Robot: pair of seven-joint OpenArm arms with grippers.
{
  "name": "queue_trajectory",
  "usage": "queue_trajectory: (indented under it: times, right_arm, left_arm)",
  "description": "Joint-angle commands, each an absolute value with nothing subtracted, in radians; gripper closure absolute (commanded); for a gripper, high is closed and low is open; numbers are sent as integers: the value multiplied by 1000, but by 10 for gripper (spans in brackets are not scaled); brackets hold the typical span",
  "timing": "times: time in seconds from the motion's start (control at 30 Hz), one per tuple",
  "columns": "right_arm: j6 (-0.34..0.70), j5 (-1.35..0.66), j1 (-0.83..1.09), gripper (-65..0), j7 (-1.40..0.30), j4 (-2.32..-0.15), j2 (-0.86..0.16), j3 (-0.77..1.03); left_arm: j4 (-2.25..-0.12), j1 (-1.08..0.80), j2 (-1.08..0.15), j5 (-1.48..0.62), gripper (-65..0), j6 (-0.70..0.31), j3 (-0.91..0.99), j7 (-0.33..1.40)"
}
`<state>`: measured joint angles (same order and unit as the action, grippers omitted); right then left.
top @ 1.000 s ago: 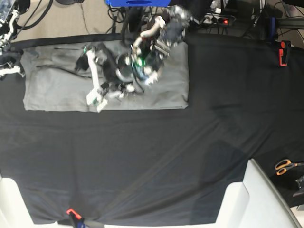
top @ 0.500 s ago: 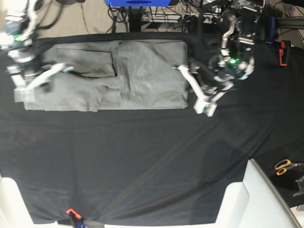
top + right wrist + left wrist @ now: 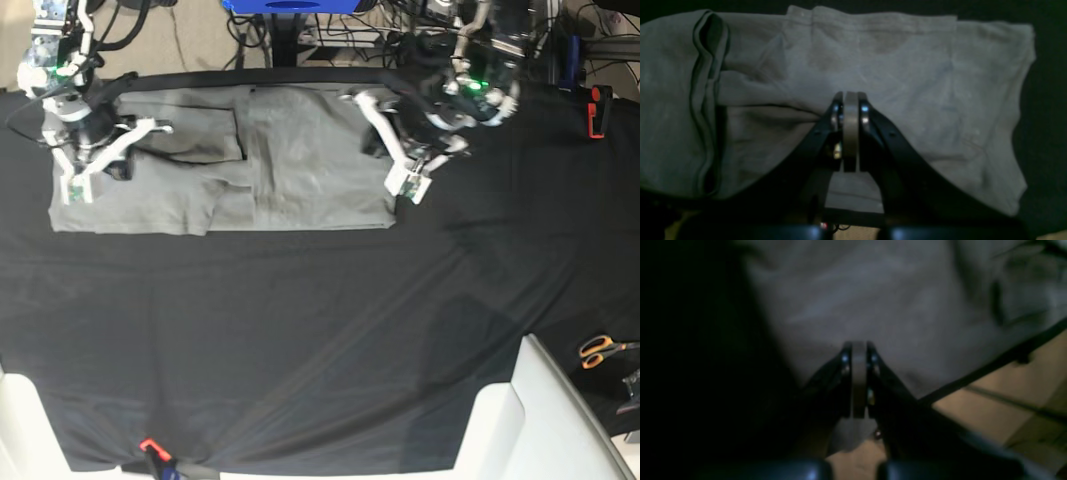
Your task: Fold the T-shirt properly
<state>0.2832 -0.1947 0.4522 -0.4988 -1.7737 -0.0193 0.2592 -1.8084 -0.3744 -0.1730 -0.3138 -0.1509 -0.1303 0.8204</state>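
Note:
The grey T-shirt lies flat along the back of the table, partly folded, with a dark fold line near its middle. My left gripper is at the shirt's back right corner. In the left wrist view it is shut, with its tips against blurred grey T-shirt cloth. My right gripper sits over the shirt's left end. Seen from its wrist it is shut, and a crease in the T-shirt runs up to its tips. No fabric shows between either pair of pads.
The black cloth covers the table. Orange scissors lie at the right edge and a red clamp stands at the back right. White bins sit at the front corners. The table's back edge and the floor are beside the left gripper.
A second ago my left arm was over the shirt, left of its middle, then swung right, and my right arm came in from beside the shirt over its left end. My left gripper has come back left from the black cloth to the shirt's corner and shut.

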Motion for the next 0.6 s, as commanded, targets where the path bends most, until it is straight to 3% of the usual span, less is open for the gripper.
queue_trajectory:
  times: [0.0, 0.33, 0.57]
  right_arm:
    - [280, -197, 453, 0, -478, -1787, -30, 272]
    - [280, -199, 453, 0, -478, -1788, -30, 348]
    - [280, -199, 443, 0, -478, -1788, -30, 351]
  left_arm:
    - [-1821, -390, -186, -309, 0, -125, -130, 811]
    - [-1664, -400, -186, -312, 0, -102, -133, 808]
    - [-1750, -415, -188, -311, 0, -102, -191, 809]
